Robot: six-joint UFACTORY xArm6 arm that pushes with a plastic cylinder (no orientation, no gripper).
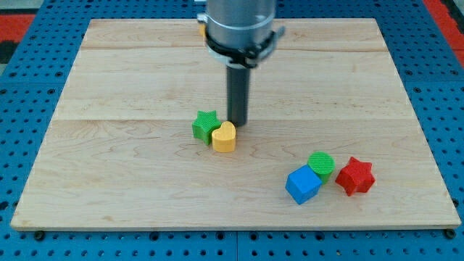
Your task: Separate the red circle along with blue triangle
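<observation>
My tip (237, 125) is a bare rod with no jaws to open or close; it stands on the board (109, 87) just right of the green star (205, 125), at the upper edge of the yellow heart (224, 136). I can see no red circle or blue triangle: the only red and blue pieces are a red star (354, 176) and a blue cube (302, 184). Both lie well toward the view's bottom right of my tip, with a green circle (321, 165) between them.
</observation>
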